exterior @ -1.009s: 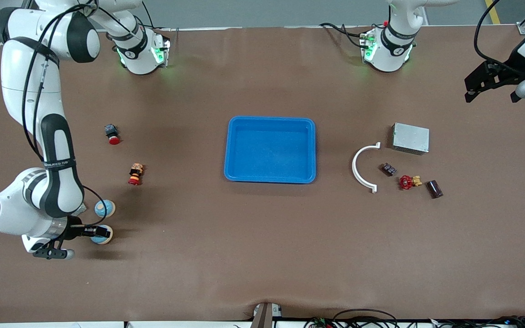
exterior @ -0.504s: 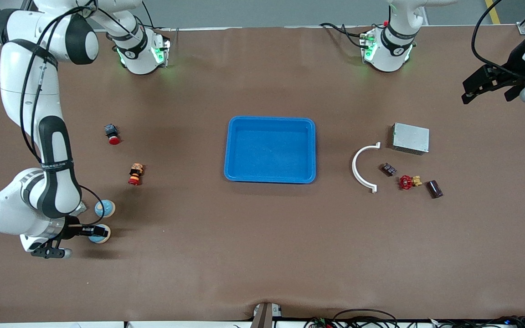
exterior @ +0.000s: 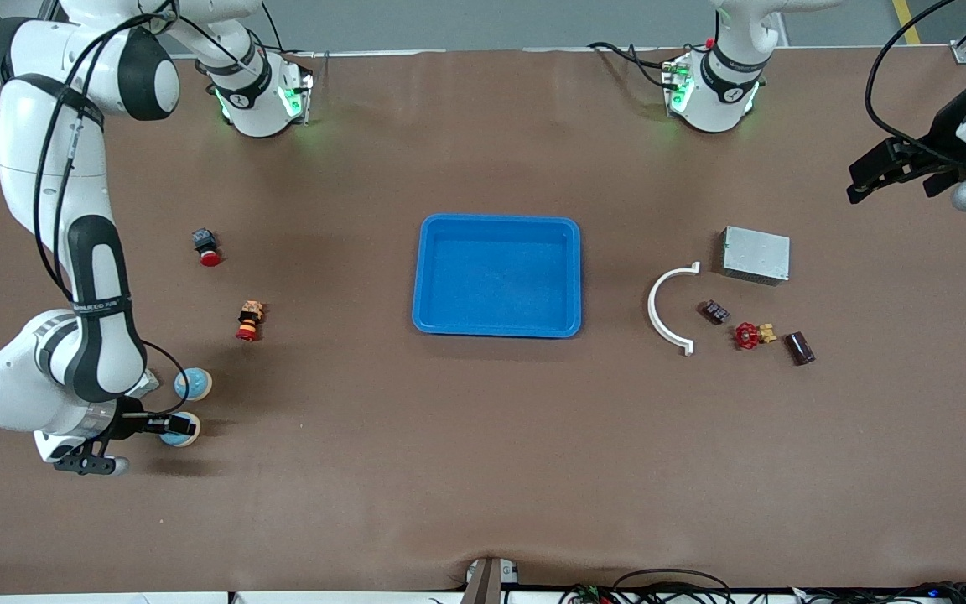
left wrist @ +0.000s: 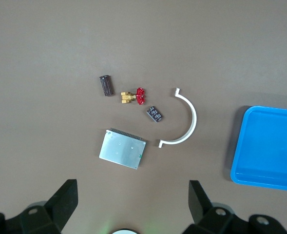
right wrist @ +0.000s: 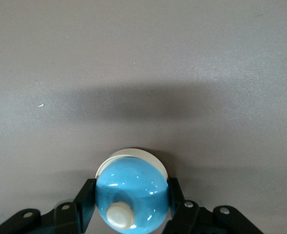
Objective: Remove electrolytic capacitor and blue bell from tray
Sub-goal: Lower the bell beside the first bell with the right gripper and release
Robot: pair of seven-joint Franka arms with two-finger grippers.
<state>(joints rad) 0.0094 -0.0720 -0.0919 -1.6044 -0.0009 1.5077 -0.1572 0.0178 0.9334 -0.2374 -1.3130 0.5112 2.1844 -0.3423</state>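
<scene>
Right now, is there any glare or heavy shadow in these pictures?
Front view: soft shadow beside the right tool, green glow at both arm bases. Right wrist view: bright glints on the blue bell, a broad dark shadow band on the table above it. Left wrist view: evenly lit, the capacitor sharp.

A bell (right wrist: pixel 131 191) sits between my right gripper's (exterior: pixel 166 428) fingers, a second bell (exterior: pixel 193 384) just beside them. Under my left gripper (left wrist: pixel 131 208) lie a box (left wrist: pixel 122 151), a capacitor (left wrist: pixel 106 85) and a tray (left wrist: pixel 270 146), well apart from my fingers.
</scene>
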